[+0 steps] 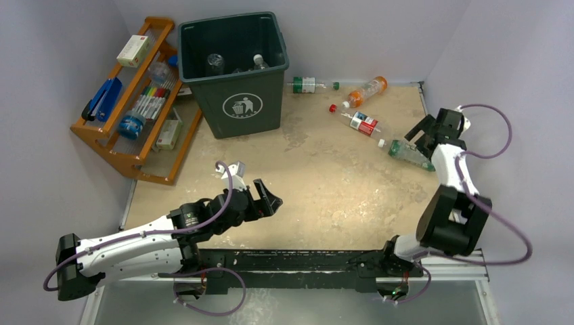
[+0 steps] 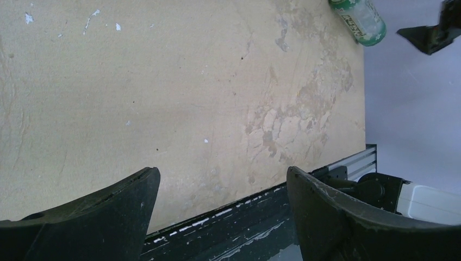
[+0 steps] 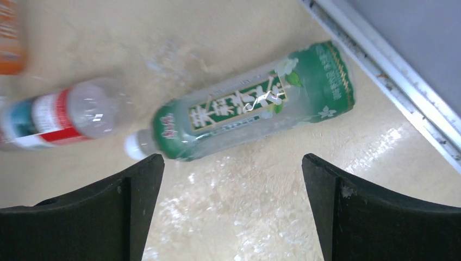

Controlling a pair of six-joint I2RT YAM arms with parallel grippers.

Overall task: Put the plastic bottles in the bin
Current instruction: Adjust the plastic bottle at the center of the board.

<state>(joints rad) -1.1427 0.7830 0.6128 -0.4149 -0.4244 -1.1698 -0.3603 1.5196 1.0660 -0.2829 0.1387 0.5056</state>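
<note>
A: Now, over to the right gripper (image 3: 232,163): hangs close over the green-labelled bottle (image 3: 255,103), jaws spread wide, clasping nothing.

B: Lies on its side on the table (image 1: 318,189), white cap end near the red-and-white-labelled bottle (image 3: 60,117), base toward the right-hand rail. Touches neither finger.

A: And the left gripper (image 1: 271,196)?

B: Hovers above the table near the front edge, well apart from every bottle. Jaws released as well, nothing between them but bare tabletop.

A: Further back: orange bottle (image 1: 365,91) lying tilted near the far wall, clear bottle with a green cap (image 1: 310,85) flat along that wall, near the bin (image 1: 247,108).

B: Stands upright at the far left, dark green, white disposal symbol facing forward. Holds at least two clear bottles (image 1: 215,63) already, down inside.

A: Four bottles out on the table, then, all lying flat.

B: And beside the bin, against the left wall: orange wooden rack (image 1: 145,166), markers and boxes on its shelves.
</note>
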